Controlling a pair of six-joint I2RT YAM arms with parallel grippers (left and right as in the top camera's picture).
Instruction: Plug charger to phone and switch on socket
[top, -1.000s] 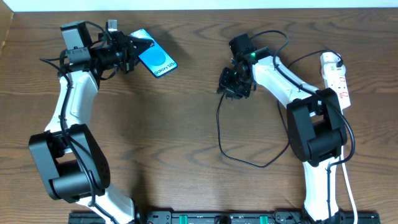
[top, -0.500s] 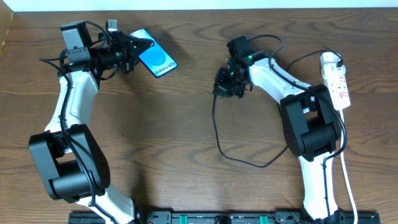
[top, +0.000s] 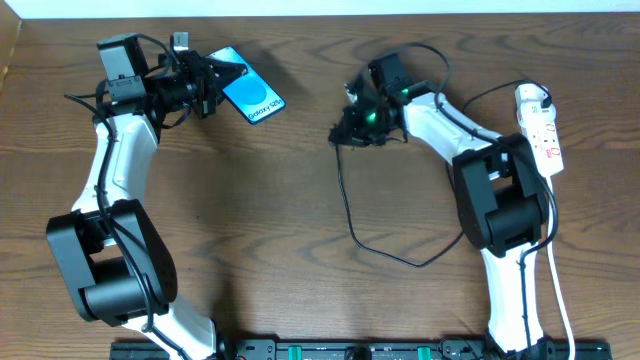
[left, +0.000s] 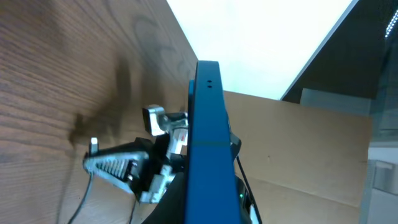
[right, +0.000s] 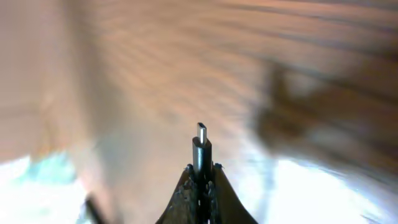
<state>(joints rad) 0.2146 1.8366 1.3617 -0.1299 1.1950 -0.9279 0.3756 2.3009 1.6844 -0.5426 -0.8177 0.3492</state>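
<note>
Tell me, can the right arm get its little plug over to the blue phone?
Probably yes. The right gripper grips the charger by its tip, and only bare table lies between it and the phone, which the left gripper holds. The charger trails slack behind.

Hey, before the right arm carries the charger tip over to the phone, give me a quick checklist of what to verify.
1. Left gripper shut on the phone: ok.
2. Right gripper pinching the charger, connector tip sticking out past the fingertips: ok.
3. Tip lined up with the phone's port: not ok, bare table separates them in the overhead view.
4. Where the port sits on the phone: cannot tell.
5. Cable slack: ok, it lies in a loose loop.
6. Socket switch position: cannot tell, too small.
</note>
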